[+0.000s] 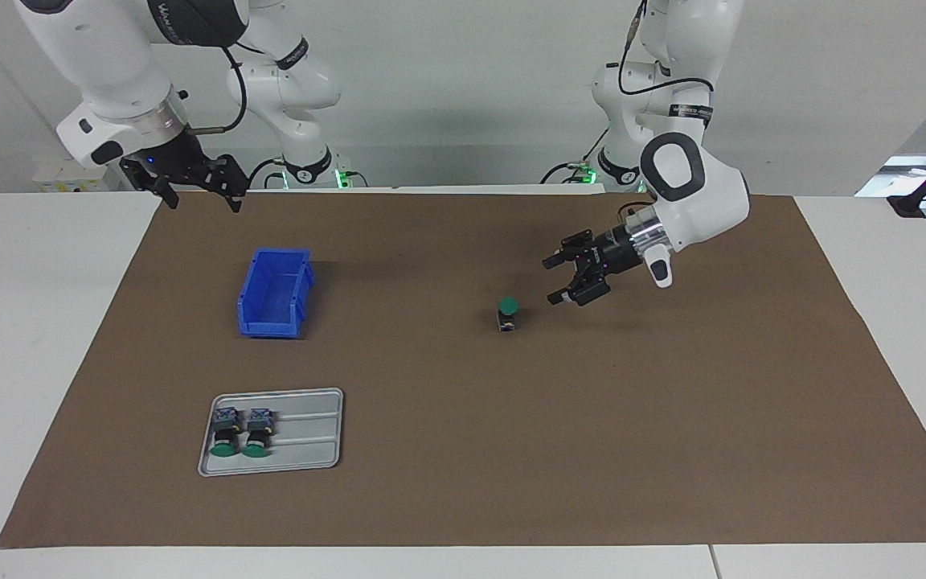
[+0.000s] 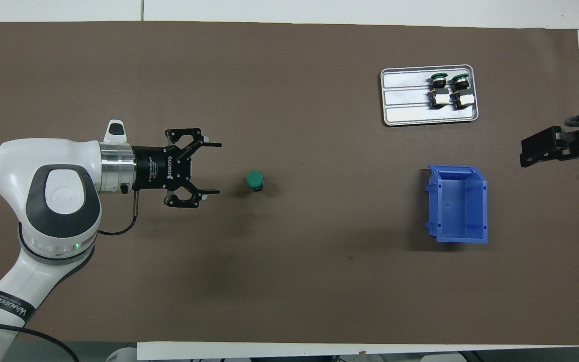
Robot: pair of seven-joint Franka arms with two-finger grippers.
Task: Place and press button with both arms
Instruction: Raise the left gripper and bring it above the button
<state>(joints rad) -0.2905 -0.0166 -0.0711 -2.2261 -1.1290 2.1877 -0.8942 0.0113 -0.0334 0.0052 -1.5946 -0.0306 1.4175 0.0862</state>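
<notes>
The button (image 1: pixel 508 314) stands upright, green cap up, mid-desk (image 1: pixel 672 418), just ahead of the left gripper (image 1: pixel 557 280), whose empty fingers (image 2: pixel 213 191) gape wide toward it; the right gripper (image 1: pixel 199 191) waits open and empty well apart.

Left gripper (image 1: pixel 553 280) low, right gripper (image 1: pixel 199 196) raised, jaws apart.

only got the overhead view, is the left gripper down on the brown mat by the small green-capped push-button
Observer: no, the left gripper hangs in the air above the brown mat, apart from the small green-capped black push-button.
Operator: is it upright or tipped
Observer: upright, green cap on top, black block on the mat.
Operator: and the right gripper
Observer: raised too, the right gripper waits open over the mat near its right edge.
</notes>
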